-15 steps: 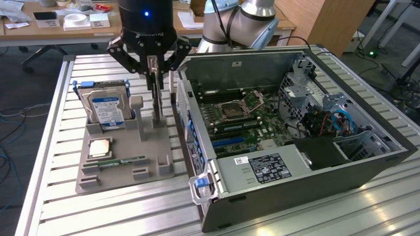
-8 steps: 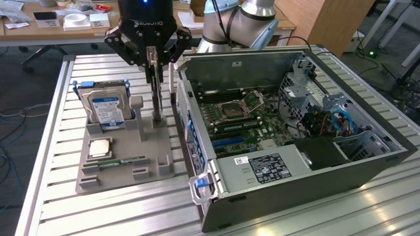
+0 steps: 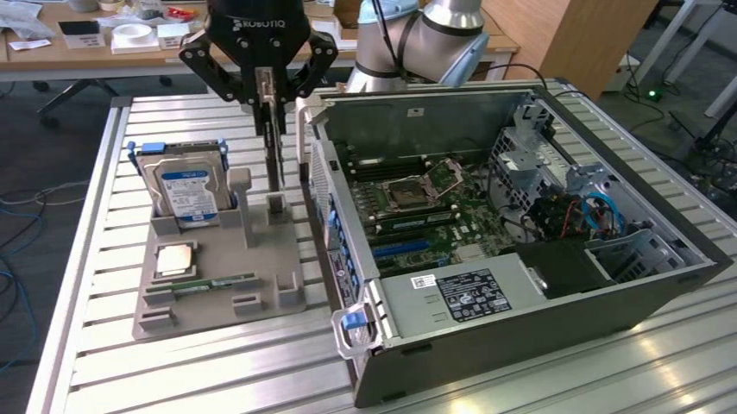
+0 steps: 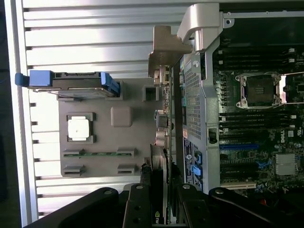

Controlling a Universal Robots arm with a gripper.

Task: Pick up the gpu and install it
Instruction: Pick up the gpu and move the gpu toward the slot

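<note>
Grey plastic gives us our landmark: the holder [image 3: 213, 297] lying on the slatted table [image 3: 116, 371]. Going from the exterior view's left, the silver hard drive [image 3: 185, 191] stands on edge in the holder's far corner. A processor chip [image 3: 176, 259] and a green memory stick [image 3: 219, 283] lie in its nearer pockets.

At the holder's side towards the exterior view's right, the gpu [image 3: 274, 151] hangs upright on edge, directly over the holder's slotted post [image 3: 278, 210]. We cannot tell whether its lower edge sits in the slot or clear of it. The tool [image 3: 267, 97] is clamped on the card's upper end, one finger against each face.

Just past the holder lies the open computer case [image 3: 519, 224], its near wall close beside the card. We judge that the pick-up step is in hand. The next move calls for a straight, untilted lift, since the thin card stands so near that wall.
</note>
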